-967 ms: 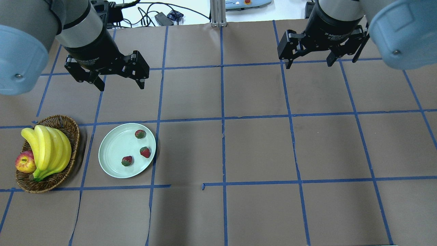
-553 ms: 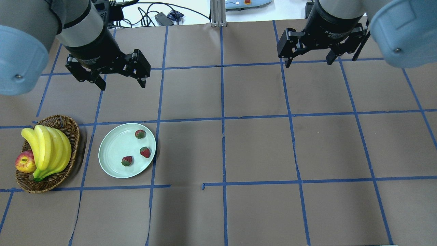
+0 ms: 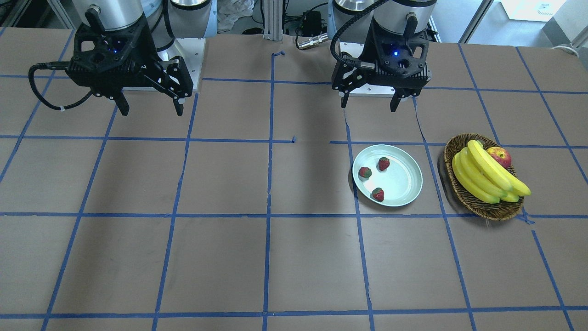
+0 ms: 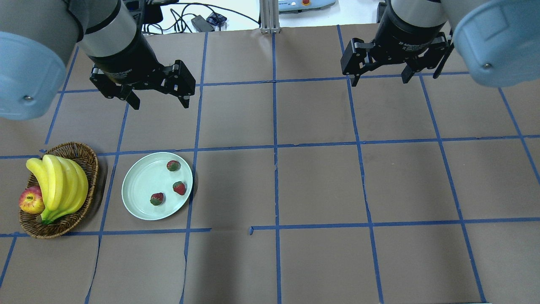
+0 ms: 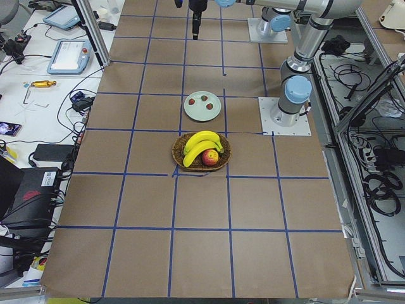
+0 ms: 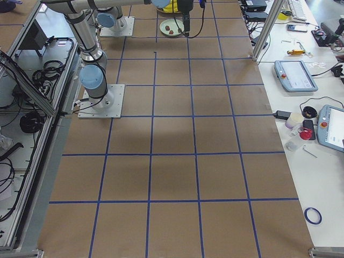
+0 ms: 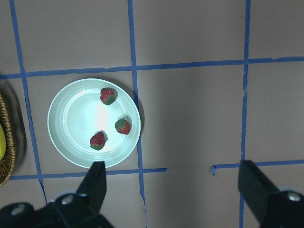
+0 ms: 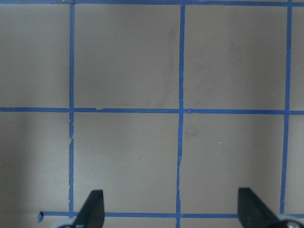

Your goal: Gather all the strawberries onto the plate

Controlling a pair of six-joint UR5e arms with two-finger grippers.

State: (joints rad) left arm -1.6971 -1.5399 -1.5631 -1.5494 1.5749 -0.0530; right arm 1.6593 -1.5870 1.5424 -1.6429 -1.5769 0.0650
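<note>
Three small red strawberries with green tops, one [image 4: 173, 165], one [image 4: 179, 188] and one [image 4: 157, 199], lie on the pale mint-green plate [image 4: 139, 185] at the table's left. The plate also shows in the front-facing view [image 3: 404, 177] and in the left wrist view [image 7: 71, 128] with the berries on it. My left gripper [image 4: 159, 100] is open and empty, held high above the table behind the plate. My right gripper [image 4: 379, 78] is open and empty, high over the back right of the table.
A brown wicker basket [image 4: 82, 154] with a bunch of bananas [image 4: 59, 185] and a red-yellow apple [image 4: 31, 200] stands left of the plate. The brown table cover [image 4: 320, 185] carries a blue tape grid.
My left gripper has shifted a little to the right. My right gripper has barely moved. The strawberries and plate are unchanged.
</note>
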